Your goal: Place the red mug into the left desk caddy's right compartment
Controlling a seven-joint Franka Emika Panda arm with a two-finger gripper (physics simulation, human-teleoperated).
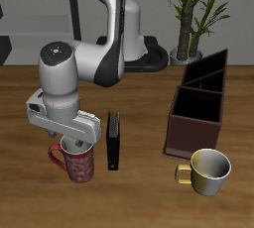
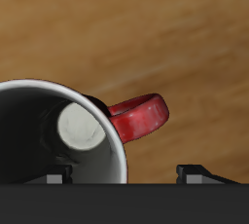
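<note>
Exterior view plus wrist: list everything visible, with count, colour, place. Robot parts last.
red mug: 1, red with pale floral pattern, pale inside, near the table's front edge, under the end effector; handle shows in the wrist view
yellow and white mug: 1, yellow on the handle side, the rest whitish-grey, near the front edge, in front of the caddy
caddy: 1, dark brown, open-topped with dividers, running from mid-table toward the back
black slab: 1, black, upright, between the red mug and the caddy
plant: 1, green, behind the table
table: 1, brown wood
arm: 1, white, reaching from the back down over the red mug
end effector: 1, at the red mug's rim; open or shut is unclear
</note>
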